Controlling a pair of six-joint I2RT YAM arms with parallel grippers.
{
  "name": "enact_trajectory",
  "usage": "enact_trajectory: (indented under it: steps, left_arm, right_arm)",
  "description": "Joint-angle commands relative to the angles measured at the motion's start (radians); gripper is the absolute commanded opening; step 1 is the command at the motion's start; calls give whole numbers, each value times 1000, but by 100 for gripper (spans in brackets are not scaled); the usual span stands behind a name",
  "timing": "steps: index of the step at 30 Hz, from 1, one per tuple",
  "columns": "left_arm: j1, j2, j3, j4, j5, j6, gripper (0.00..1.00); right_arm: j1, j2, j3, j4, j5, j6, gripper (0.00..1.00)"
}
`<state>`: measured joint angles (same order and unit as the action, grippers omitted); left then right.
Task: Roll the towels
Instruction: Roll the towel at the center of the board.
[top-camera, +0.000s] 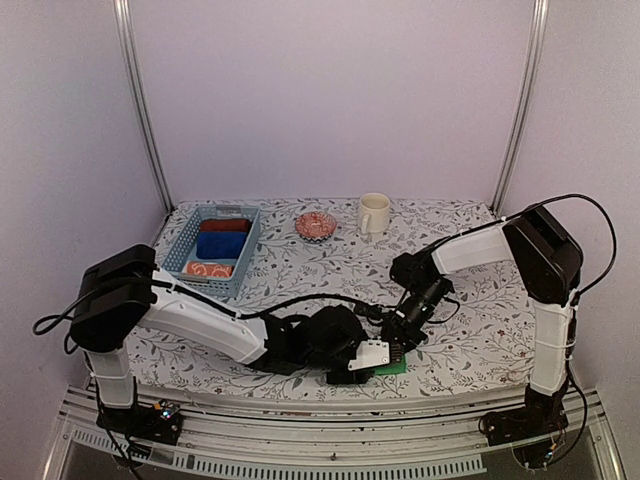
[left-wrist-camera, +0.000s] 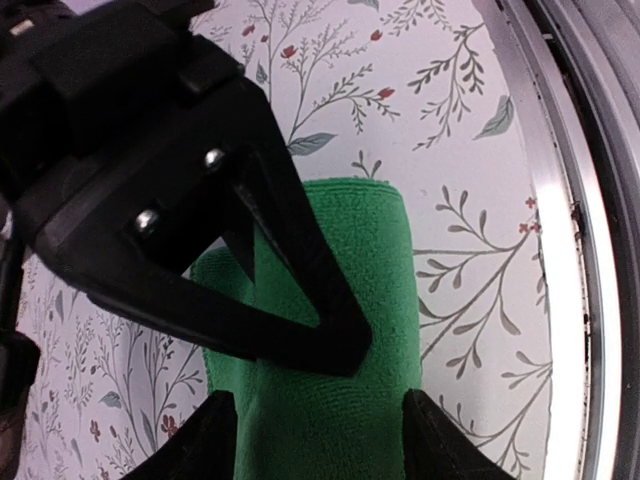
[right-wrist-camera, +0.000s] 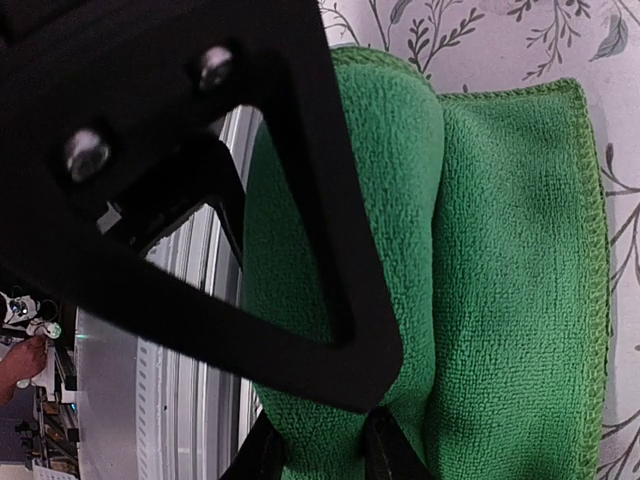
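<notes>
A bright green terry-cloth towel (right-wrist-camera: 520, 280) was seen lying at the near edge of the floral-patterned surface (top-camera: 480, 320); from above, only a sliver was shown beneath both arms; in the right wrist view its thick folded edge was pinched by the right gripper (right-wrist-camera: 322, 450); in the left wrist view the left gripper (left-wrist-camera: 320, 435) was held open astride it.
</notes>
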<state>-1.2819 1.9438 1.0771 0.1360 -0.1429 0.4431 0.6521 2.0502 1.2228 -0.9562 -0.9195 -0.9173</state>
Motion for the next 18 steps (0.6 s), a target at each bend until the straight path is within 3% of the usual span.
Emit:
enact_trajectory:
  steps: [1, 5, 10, 18]
  left_arm:
    - [-9, 77, 46, -93, -28, 36, 52]
    - [-8, 90, 57, -127, 1, 16, 37]
    - [0, 93, 69, -195, 45, -27, 24]
    - [92, 79, 72, -268, 299, -163, 21]
  right_arm:
    - [20, 67, -60, -49, 157, 4, 23]
    - [21, 16, -65, -57, 159, -11, 31]
    - [17, -186, -47, -79, 191, 4, 42]
    - [9, -534, -98, -2, 234, 121, 46]
